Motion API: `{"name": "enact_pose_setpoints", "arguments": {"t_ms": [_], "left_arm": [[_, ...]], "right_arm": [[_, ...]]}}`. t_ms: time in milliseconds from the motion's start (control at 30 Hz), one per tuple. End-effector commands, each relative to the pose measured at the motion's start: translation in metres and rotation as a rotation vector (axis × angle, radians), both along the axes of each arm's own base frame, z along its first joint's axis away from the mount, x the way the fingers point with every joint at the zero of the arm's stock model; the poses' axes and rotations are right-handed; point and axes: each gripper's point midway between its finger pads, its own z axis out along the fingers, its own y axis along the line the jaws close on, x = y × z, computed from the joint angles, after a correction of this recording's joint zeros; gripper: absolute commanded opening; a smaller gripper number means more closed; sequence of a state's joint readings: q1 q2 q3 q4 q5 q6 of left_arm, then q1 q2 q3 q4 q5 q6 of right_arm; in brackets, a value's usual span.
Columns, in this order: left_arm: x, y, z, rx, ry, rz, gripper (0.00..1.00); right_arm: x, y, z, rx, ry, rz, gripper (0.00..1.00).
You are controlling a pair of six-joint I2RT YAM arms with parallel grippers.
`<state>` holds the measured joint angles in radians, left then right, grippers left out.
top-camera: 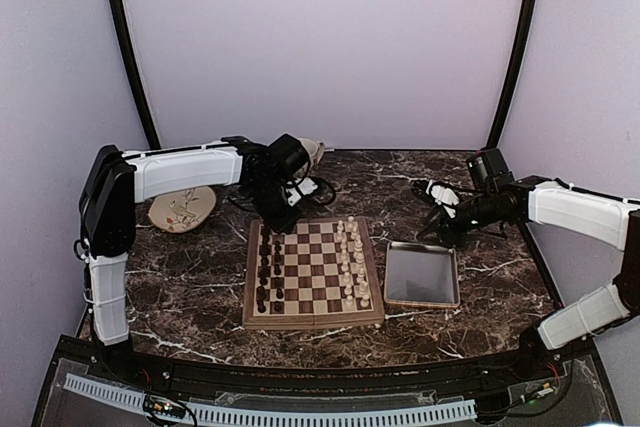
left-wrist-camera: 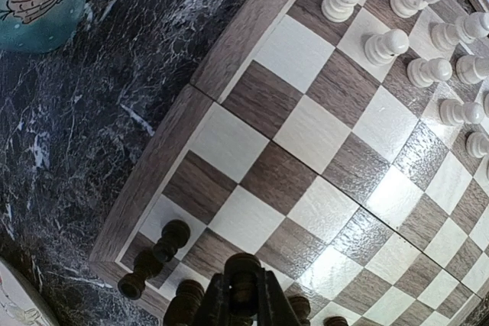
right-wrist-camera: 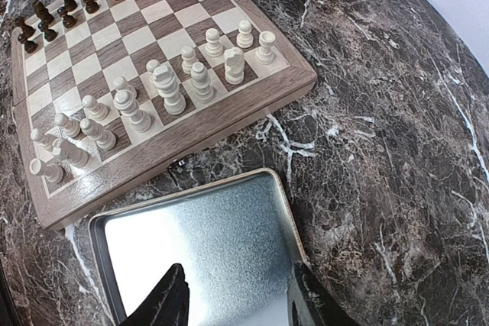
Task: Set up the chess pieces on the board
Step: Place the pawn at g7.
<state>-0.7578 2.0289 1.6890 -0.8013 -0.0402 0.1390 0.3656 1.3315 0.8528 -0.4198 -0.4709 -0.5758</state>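
The left gripper (left-wrist-camera: 243,307) is pinched almost closed on a small dark brown wooden chessman (left-wrist-camera: 243,276) (its round head shows between the fingers). It holds the piece over the edge squares of the square wooden chessboard with light and dark brown checks (left-wrist-camera: 306,135), where the other dark brown chessmen (left-wrist-camera: 170,236) stand just beside its fingers and the cream-white chessmen (left-wrist-camera: 382,43) stand well ahead of it along the opposite edge. The right gripper (right-wrist-camera: 238,303) is partly open with nothing between its fingers, hanging over the shiny rectangular metal tray (right-wrist-camera: 206,242), with the board lying just beyond the tray's far rim.
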Motion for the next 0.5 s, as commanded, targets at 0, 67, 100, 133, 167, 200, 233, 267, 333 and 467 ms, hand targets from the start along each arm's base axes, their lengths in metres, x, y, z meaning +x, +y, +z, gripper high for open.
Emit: {"name": "enact_pose_setpoints", "arguments": {"t_ms": [0, 67, 100, 133, 167, 200, 233, 267, 333, 467], "left_arm": [[0.006, 0.012, 0.016, -0.003, -0.039, 0.077, 0.08], [0.008, 0.015, 0.014, 0.005, -0.040, 0.090, 0.08], [0.009, 0.017, 0.014, 0.011, -0.044, 0.096, 0.08], [0.010, 0.019, 0.012, 0.020, -0.047, 0.101, 0.07], [0.011, 0.020, 0.010, 0.030, -0.047, 0.105, 0.07], [0.011, 0.021, 0.009, 0.036, -0.047, 0.104, 0.07], [0.010, 0.022, 0.008, 0.041, -0.043, 0.102, 0.07], [0.010, 0.022, 0.007, 0.046, -0.043, 0.101, 0.07], [0.009, 0.024, 0.006, 0.056, -0.041, 0.101, 0.07], [0.008, 0.026, 0.003, 0.065, -0.030, 0.100, 0.07]], "right_arm": [[0.006, 0.001, 0.006, 0.005, -0.017, 0.006, 0.44], [0.006, 0.002, 0.006, 0.005, -0.014, 0.007, 0.44], [0.006, 0.001, 0.004, 0.002, -0.012, 0.008, 0.44], [0.006, 0.001, 0.004, 0.002, -0.011, 0.006, 0.44], [0.006, 0.002, 0.004, 0.001, -0.011, 0.008, 0.44], [0.006, 0.001, 0.004, 0.001, -0.008, 0.008, 0.44], [0.006, 0.001, 0.003, -0.001, -0.007, 0.009, 0.44], [0.006, 0.001, 0.003, -0.001, -0.006, 0.008, 0.44], [0.006, 0.001, 0.003, 0.000, -0.005, 0.008, 0.44], [0.006, 0.001, 0.002, -0.001, -0.004, 0.009, 0.44]]}}
